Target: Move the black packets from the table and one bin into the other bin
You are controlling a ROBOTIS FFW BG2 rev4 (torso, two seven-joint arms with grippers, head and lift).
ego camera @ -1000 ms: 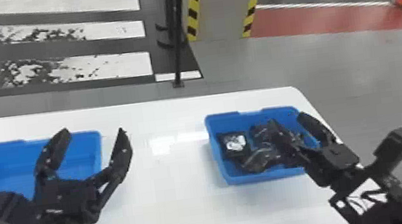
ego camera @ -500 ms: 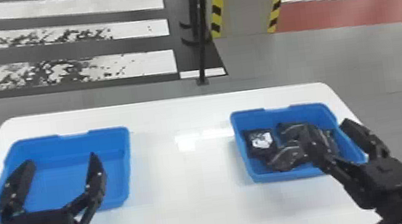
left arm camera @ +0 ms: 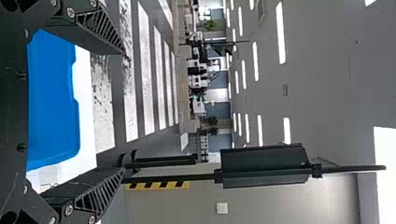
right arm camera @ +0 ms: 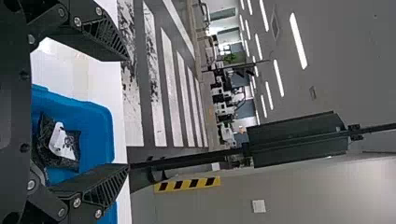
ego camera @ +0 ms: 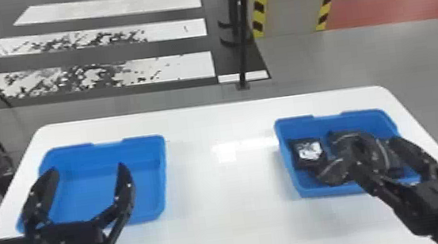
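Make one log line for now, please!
left tool: open, at left bin | right tool: open, at right bin | black packets: in right bin

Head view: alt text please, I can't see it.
Black packets lie in the right blue bin; the left blue bin's visible floor is bare. Both bins stand on a white table. The left tool and right tool, both open, each overlap one bin in view.

No lettering or number is legible on a white label [ego camera: 308, 150] across a black packet [ego camera: 298, 159] inside the blue bin [ego camera: 330, 190] at the robot's right, its markings too small to read.
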